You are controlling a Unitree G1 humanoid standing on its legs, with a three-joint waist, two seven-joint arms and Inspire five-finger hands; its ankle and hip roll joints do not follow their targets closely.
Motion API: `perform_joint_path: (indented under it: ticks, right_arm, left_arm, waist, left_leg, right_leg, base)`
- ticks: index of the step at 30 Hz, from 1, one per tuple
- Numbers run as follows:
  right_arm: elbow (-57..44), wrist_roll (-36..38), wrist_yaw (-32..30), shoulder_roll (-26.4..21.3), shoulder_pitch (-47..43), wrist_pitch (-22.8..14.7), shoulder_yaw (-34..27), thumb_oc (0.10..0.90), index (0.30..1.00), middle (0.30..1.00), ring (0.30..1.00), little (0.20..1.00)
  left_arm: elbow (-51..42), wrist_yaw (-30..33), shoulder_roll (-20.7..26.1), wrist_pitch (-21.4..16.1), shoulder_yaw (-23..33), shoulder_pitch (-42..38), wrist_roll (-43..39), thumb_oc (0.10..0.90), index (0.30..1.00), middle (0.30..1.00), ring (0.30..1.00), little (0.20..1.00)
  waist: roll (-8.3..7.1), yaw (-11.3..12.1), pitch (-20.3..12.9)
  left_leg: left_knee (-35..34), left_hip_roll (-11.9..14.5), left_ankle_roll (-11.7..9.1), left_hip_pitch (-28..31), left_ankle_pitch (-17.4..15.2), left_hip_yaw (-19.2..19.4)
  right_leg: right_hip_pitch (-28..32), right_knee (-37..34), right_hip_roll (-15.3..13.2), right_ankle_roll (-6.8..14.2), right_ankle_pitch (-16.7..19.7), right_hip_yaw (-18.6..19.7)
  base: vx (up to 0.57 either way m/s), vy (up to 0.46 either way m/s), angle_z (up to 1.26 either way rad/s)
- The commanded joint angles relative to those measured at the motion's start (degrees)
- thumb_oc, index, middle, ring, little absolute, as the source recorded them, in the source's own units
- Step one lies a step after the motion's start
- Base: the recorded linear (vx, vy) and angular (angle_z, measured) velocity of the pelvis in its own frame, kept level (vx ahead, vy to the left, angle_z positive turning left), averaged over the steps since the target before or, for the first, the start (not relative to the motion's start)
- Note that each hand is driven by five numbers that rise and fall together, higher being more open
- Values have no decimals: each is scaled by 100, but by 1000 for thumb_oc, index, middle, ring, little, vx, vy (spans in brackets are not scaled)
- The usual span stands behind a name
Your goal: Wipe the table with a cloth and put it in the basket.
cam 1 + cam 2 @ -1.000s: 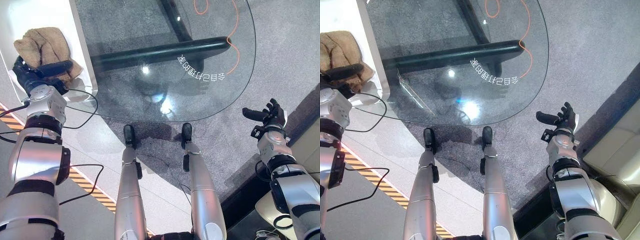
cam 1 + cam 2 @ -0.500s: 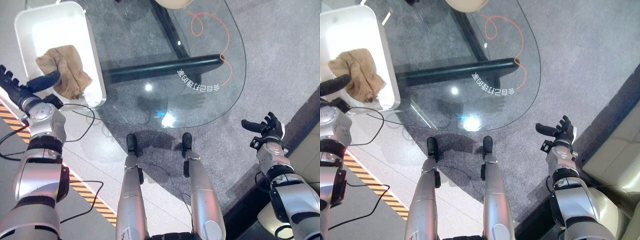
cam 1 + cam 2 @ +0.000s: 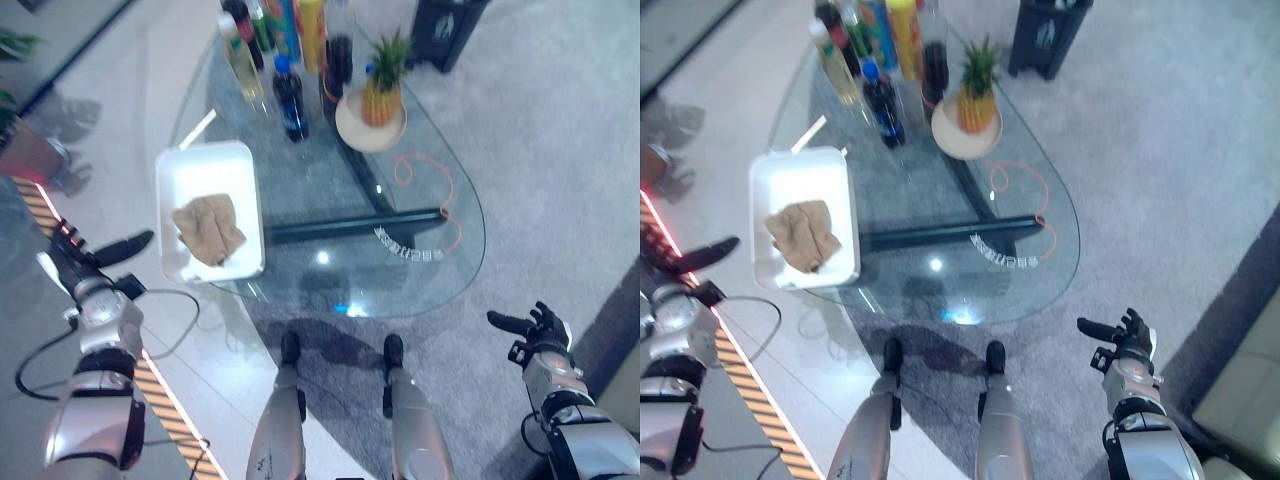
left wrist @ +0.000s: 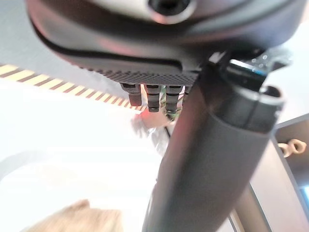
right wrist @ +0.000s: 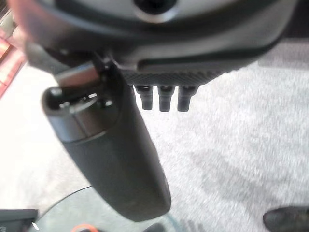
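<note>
Lying in the basket: cloth [image 3: 207, 228], tan and crumpled, on the basket's floor toward its near end
Basket: white rectangular tub [image 3: 190, 169] standing on the left part of the glass table [image 3: 440, 240], its near end close to the table's edge
Left hand: [image 3: 82, 262] held out over the pale floor to the left of the table, apart from the basket; fingers straight and spread, thumb stretched toward the basket, holding nothing
Left wrist view: thumb [image 4: 212, 159] runs across the view, fingertips [image 4: 153, 100] in a short row beside it; a tan patch of the cloth shows blurred at the edge of the view
Right hand: [image 3: 1124, 340] low at the right, over grey carpet, well apart from the table; fingers loose and apart, thumb out, empty
Far end of table: bottles [image 3: 289, 95] in a cluster; a pineapple [image 3: 381, 92] upright on a round plate [image 3: 350, 122] just beside them
Glass top: an orange cord [image 3: 440, 205] curls along the right side; a dark bar [image 3: 350, 225] shows through the glass
Beyond the table: a dark bin [image 3: 1045, 35] on the carpet
</note>
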Motion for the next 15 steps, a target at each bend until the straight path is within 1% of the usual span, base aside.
perform_joint_path:
  ticks: [1, 2, 4, 5, 6, 7, 8, 12, 14, 15]
  right_arm:
    - [99, -428, 57, 52, 725, -34, -125, 800, 900, 900, 900, 900]
    - [143, -517, 116, 93, 815, -8, -133, 800, 900, 900, 900, 900]
    - [212, -597, 114, 217, 1003, 86, -132, 800, 900, 900, 900, 900]
    - [239, -649, 120, 245, 1039, 109, -144, 800, 900, 900, 900, 900]
    - [324, -813, 159, 355, 1180, 177, -165, 800, 900, 900, 900, 900]
    - [336, -830, 162, 375, 1214, 190, -163, 800, 900, 900, 900, 900]
    - [421, -898, 191, 434, 1331, 274, -189, 800, 900, 900, 900, 900]
    - [657, -1198, 291, 545, 1478, 392, -226, 800, 900, 900, 900, 900]
    - [738, -1305, 315, 599, 1535, 480, -257, 800, 900, 900, 900, 900]
    - [778, -1420, 359, 618, 1561, 539, -252, 800, 900, 900, 900, 900]
  left_arm:
    - [168, -353, 18, -329, 111, 580, 346, 800, 900, 900, 900, 900]
    - [230, -476, -62, -281, 126, 725, 334, 800, 900, 900, 900, 900]
    - [488, -855, -254, -70, 88, 999, 380, 800, 900, 900, 900, 900]
    - [548, -915, -302, -13, 92, 1060, 400, 800, 900, 900, 900, 900]
    - [821, -1124, -447, 13, 75, 1253, 669, 800, 900, 900, 900, 900]
    - [876, -1169, -471, 34, 72, 1293, 711, 800, 900, 900, 900, 900]
    - [1106, -1347, -590, 131, 54, 1464, 882, 800, 900, 900, 900, 900]
    - [1564, -1709, -826, 213, -25, 1766, 1172, 800, 900, 900, 900, 900]
    - [1748, -1900, -959, 339, -71, 1896, 1359, 800, 900, 900, 900, 900]
    - [1813, -1964, -1002, 477, -89, 1945, 1418, 800, 900, 900, 900, 900]
  waist:
    - [-242, -31, -762]
    - [-246, -15, -844]
    - [-266, -2, -1031]
    - [-269, 7, -1082]
    - [-280, 23, -1264]
    - [-283, 26, -1297]
    - [-290, 36, -1448]
    - [-299, 63, -1644]
    - [-313, 64, -1700]
    - [-316, 66, -1724]
  left_leg:
    - [-75, -752, 406, 300, -455, 102]
    - [-138, -747, 414, 448, -455, 94]
    - [-266, -723, 428, 755, -456, 65]
    - [-283, -720, 431, 811, -459, 57]
    - [-364, -694, 435, 1008, -467, 49]
    - [-387, -689, 436, 1056, -465, 47]
    - [-466, -663, 425, 1221, -468, 40]
    - [-580, -615, 393, 1494, -511, 40]
    - [-600, -591, 380, 1580, -540, 56]
    - [-611, -581, 376, 1611, -550, 67]
  right_leg:
    - [316, -160, 370, -165, -147, -135]
    - [473, -225, 360, -156, -133, -161]
    - [767, -329, 347, -135, -104, -187]
    - [823, -345, 341, -134, -99, -200]
    - [1004, -415, 331, -119, -77, -232]
    - [1050, -437, 331, -118, -70, -238]
    - [1208, -518, 324, -107, -47, -254]
    - [1509, -751, 273, -62, 23, -309]
    - [1608, -824, 256, -38, 34, -327]
    - [1639, -845, 248, -29, 39, -334]
  base:
    - [143, 32, 11]
    - [102, 29, 7]
    - [143, 36, 9]
    - [215, 30, 12]
    - [174, 20, 8]
    - [250, 32, 6]
    - [149, 25, 2]
    - [118, 33, 7]
    - [81, 28, 6]
    - [57, 17, 0]
